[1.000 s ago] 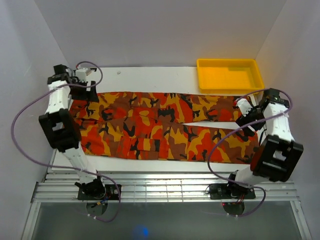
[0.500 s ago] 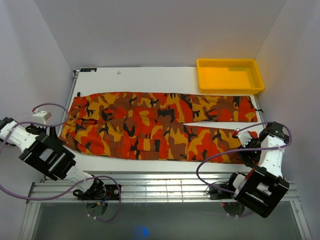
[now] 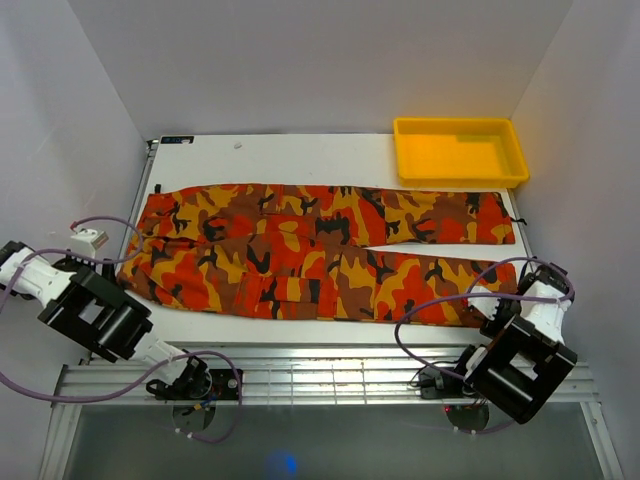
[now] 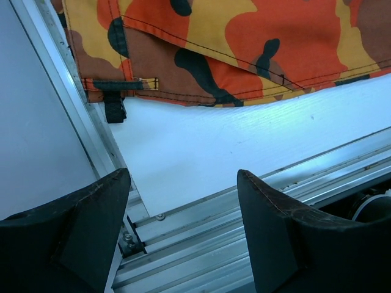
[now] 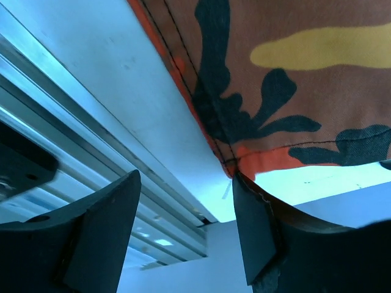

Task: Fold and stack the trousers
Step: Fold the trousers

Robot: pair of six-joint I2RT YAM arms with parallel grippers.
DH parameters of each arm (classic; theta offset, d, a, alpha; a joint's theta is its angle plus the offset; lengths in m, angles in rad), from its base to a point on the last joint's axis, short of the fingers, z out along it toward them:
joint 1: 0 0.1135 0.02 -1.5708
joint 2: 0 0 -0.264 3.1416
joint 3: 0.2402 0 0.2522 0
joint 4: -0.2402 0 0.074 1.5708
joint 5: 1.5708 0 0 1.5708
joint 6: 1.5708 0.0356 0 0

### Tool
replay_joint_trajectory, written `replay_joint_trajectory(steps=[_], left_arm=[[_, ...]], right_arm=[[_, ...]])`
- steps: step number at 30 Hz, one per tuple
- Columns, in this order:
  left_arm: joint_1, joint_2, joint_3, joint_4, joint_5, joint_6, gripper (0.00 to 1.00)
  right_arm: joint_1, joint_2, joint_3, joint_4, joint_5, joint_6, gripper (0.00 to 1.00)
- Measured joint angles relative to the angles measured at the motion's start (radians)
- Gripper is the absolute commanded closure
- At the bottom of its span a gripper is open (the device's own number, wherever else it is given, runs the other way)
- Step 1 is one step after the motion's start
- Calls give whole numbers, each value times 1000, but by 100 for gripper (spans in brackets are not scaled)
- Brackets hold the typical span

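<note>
Lying flat across the middle of the table (image 3: 300, 155), the trousers (image 3: 320, 255) point their waist to the left. The left hand (image 4: 183, 177), at lower left, gapes empty; the right hand (image 5: 186, 177), lower right, stands spread at a hem corner, gripping nothing.

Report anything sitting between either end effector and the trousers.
Nothing visible does. The left end effector faces the waistband corner of the trousers with only white table between. The right end effector is open right at the near leg's hem corner, with no object between.
</note>
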Motion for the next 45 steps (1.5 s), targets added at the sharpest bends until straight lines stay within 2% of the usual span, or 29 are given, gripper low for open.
replay_joint_trajectory(steps=[7,10,12,17,20,21,23,28,31,32,33,39,42,45], left_arm=[[-114,-68,-23,9,-17,3,18],[-164,-70,-23,17,-14,-23,18],[-175,-63,-14,17,-14,-40,18],[-181,5,72,24,-21,-76,19],[-181,52,113,32,-27,-80,19],[-181,64,121,34,-30,-80,19],[-181,76,126,37,-38,-70,19],[-180,52,80,80,-76,58,22],[-173,16,2,101,-120,246,36],[-171,11,-15,106,-137,308,44],[-169,12,-23,106,-152,348,46],[-169,37,-57,158,-231,504,44],[-172,36,-158,248,-245,533,44],[-187,36,-254,317,-253,548,49]], right_arm=[[-30,21,0,97,16,-135,34],[-31,0,0,114,8,-156,42],[-31,0,-2,124,-1,-164,50],[-31,21,-38,161,16,-172,54],[-31,18,-47,180,28,-175,66],[-31,13,-57,194,36,-178,83],[-31,0,-83,233,51,-183,92],[-31,45,-46,230,53,-185,92],[-31,111,29,185,6,-185,92],[-31,127,64,159,-11,-185,92],[-31,135,89,146,-23,-185,92],[-31,153,190,89,-77,-185,92],[-31,174,226,54,-90,-185,92],[-31,180,241,33,-93,-185,92]])
